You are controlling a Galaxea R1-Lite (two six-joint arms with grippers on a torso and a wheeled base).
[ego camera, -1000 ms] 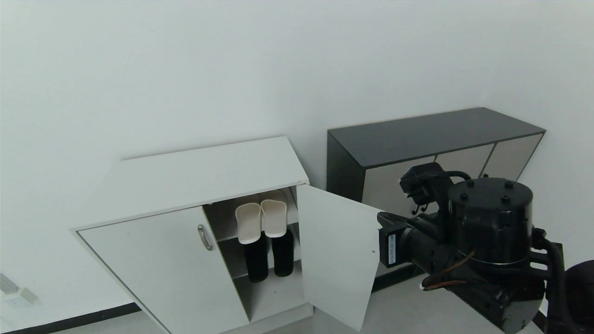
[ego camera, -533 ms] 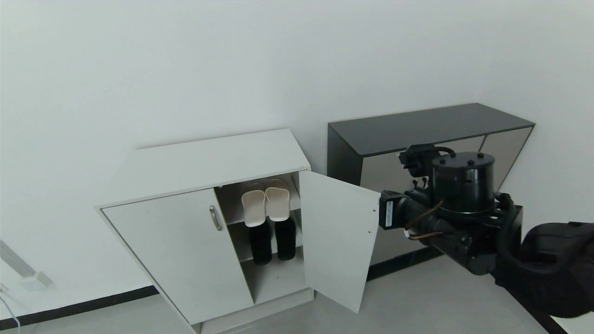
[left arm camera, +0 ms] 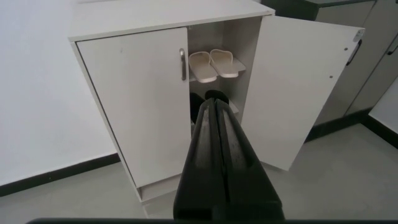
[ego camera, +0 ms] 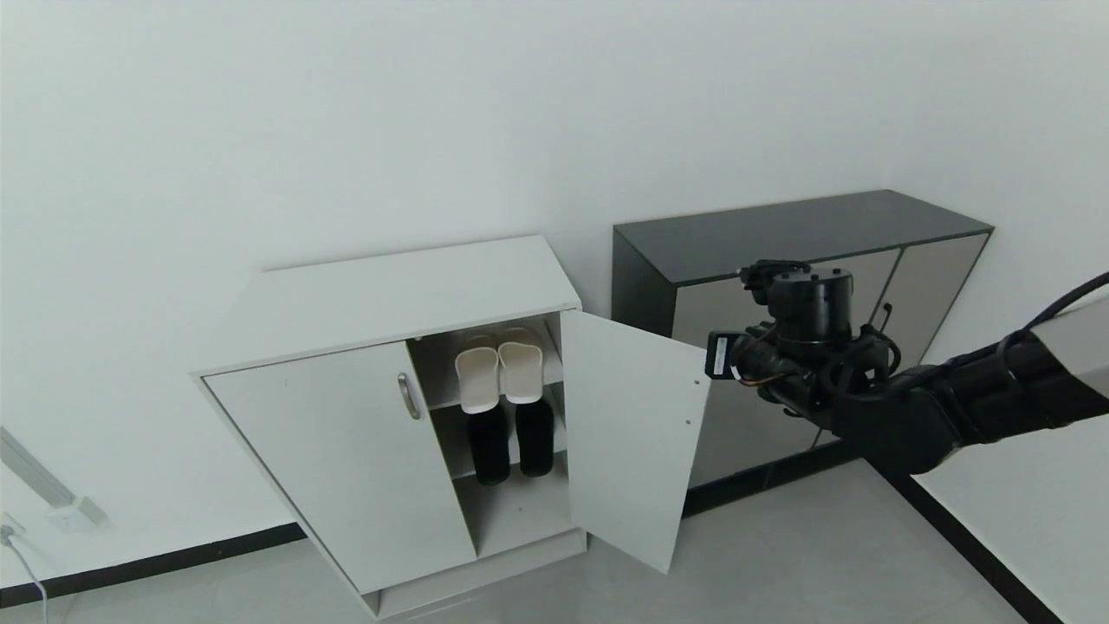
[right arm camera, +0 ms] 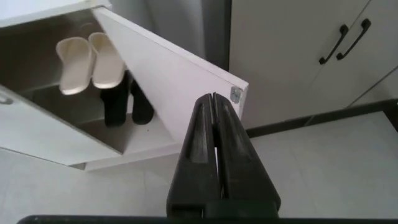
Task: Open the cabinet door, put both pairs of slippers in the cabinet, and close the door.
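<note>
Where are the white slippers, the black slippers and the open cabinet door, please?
white slippers (ego camera: 478, 381): head view, on the left slipper of the pair.
black slippers (ego camera: 490, 451): head view, on the left slipper's middle.
open cabinet door (ego camera: 632, 442): head view, on the middle of its panel.

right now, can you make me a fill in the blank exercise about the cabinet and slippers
The cabinet has its right door ____.
Under the white slippers sits a ____ pair.
The ____ arm's end effector is near that door's outer edge.
Its shut door is the ____ one.
Missing words: open; black; right; left.
</note>
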